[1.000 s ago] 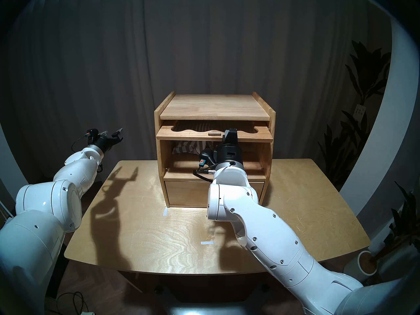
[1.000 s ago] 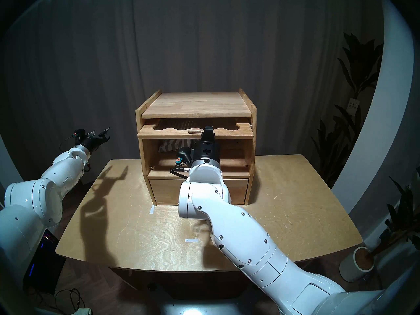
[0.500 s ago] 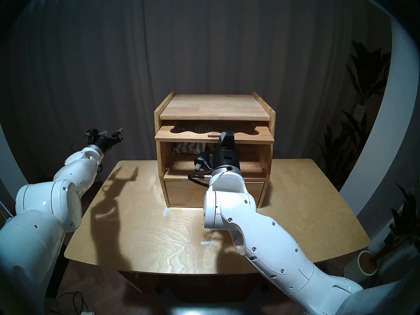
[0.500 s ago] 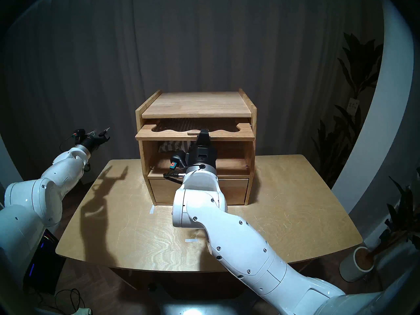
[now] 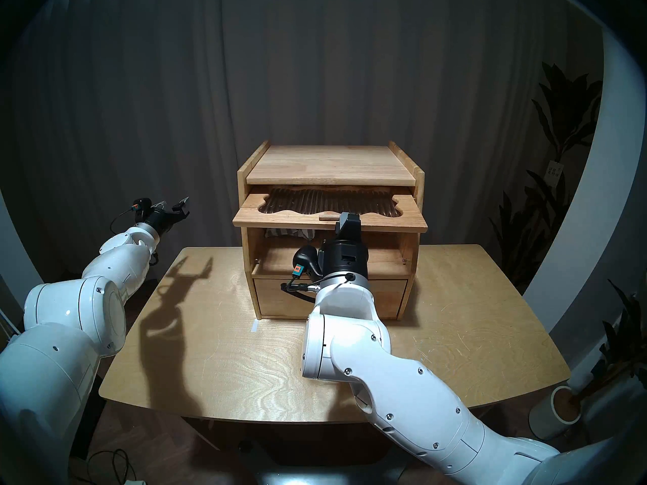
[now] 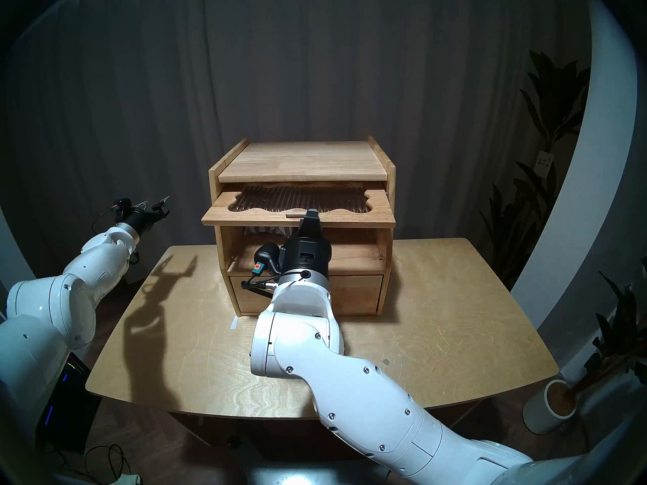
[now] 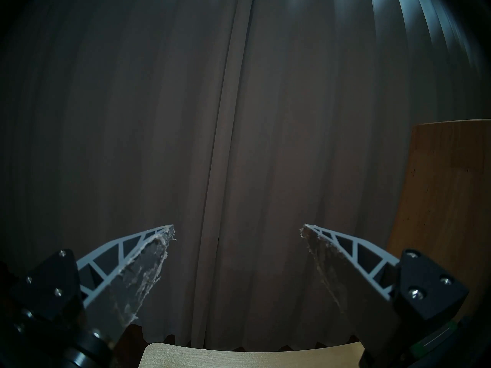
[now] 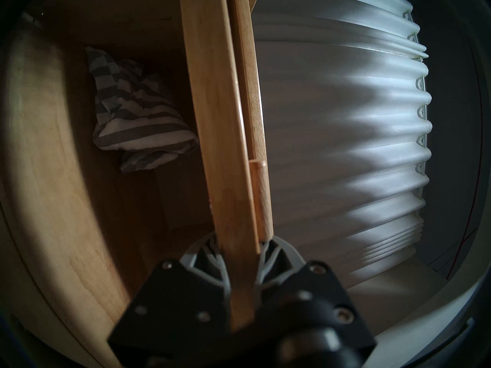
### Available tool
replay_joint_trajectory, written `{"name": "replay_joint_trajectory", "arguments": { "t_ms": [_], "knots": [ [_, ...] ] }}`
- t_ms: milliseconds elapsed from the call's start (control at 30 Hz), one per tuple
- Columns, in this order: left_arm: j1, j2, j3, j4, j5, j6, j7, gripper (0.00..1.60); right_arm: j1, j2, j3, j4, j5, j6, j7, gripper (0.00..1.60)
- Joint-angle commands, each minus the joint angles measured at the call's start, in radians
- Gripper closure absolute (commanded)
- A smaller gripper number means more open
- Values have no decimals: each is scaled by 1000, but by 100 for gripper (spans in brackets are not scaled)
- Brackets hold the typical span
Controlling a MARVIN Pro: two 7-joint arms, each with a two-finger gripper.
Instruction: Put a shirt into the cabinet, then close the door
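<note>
Your right gripper (image 5: 346, 219) is clamped on the front edge of the door (image 5: 329, 216), just right of its peg handle (image 5: 328, 215). In the right wrist view the two fingers (image 8: 206, 256) pinch the wooden edge between them, one on each face, with the peg (image 8: 261, 200) touching the finger on the window side. The door sticks out of the cabinet (image 5: 331, 228) nearly flat, like a shelf, under the top board, and its ribbed wavy window (image 5: 329, 202) faces up. The upper compartment below it is open to the front.

Your shirt (image 5: 289, 232) lies inside that compartment, toward the back and on the left half. From the head views you see only a strip of its grey and white stripes under the door edge (image 6: 266, 229); the right wrist view shows it as a crumpled bundle (image 8: 132, 112) on the compartment floor, apart from the door. The drawer (image 5: 280, 297) below is shut flush, partly hidden by your right arm.

Your left gripper (image 5: 176, 207) hangs in the air left of the cabinet, well apart from it and above the table's (image 5: 210, 351) left edge. Its fingers (image 7: 148, 256) are spread wide with nothing between them, and they face the curtain (image 7: 239, 120).
</note>
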State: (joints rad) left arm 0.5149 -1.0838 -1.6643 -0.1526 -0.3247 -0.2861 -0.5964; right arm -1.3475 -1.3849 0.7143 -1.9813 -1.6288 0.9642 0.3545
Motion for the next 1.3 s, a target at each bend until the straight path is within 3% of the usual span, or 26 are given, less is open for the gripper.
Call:
{"name": "replay_joint_trajectory", "arguments": {
  "t_ms": [0,233,1267],
  "knots": [
    [-37,1,-3,-14,-3,-8,2,0,39,-9,-65,-53,-25,-4,4,160],
    [-36,1,-3,-14,-2,-8,2,0,68,2,-100,-52,-28,-4,14,160],
    [-33,2,-4,-17,-3,-7,-1,0,7,187,-106,-224,-117,-4,90,160]
  ]
}}
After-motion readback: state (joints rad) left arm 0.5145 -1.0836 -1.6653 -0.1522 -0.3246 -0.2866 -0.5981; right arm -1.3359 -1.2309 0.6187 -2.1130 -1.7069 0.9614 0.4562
